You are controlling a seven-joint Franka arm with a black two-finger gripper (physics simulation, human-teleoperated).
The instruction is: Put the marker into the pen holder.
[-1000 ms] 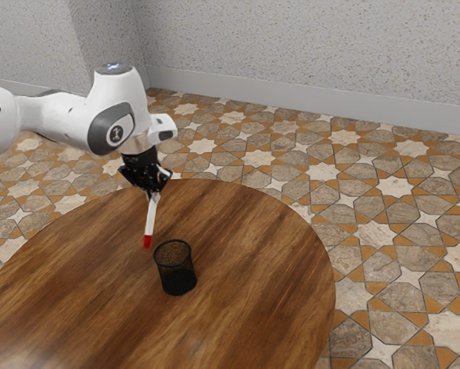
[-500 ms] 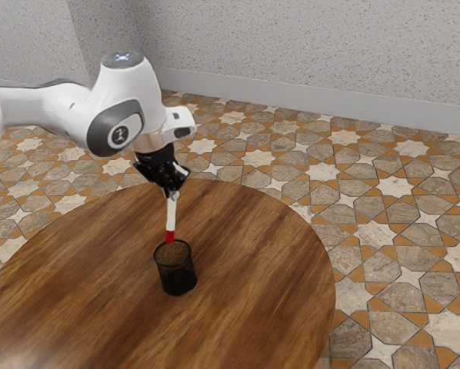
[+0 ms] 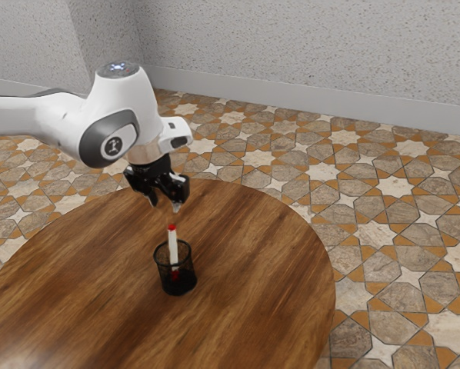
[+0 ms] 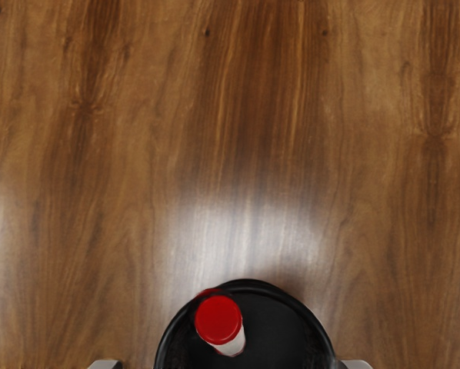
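One marker (image 3: 173, 247) in holder (image 3: 187, 278), exterior view: tiled floor (image 3: 394, 187)

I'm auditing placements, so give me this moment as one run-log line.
marker: standing in pen holder, top above rim | pincer: open, above marker, not touching | placement: done

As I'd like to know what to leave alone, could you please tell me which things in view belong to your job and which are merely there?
Part of the job:
- marker, standing in the pen holder
- pen holder
- my hand, open above the marker

Merely there:
- table, bearing the pen holder
- tiled floor
- wall
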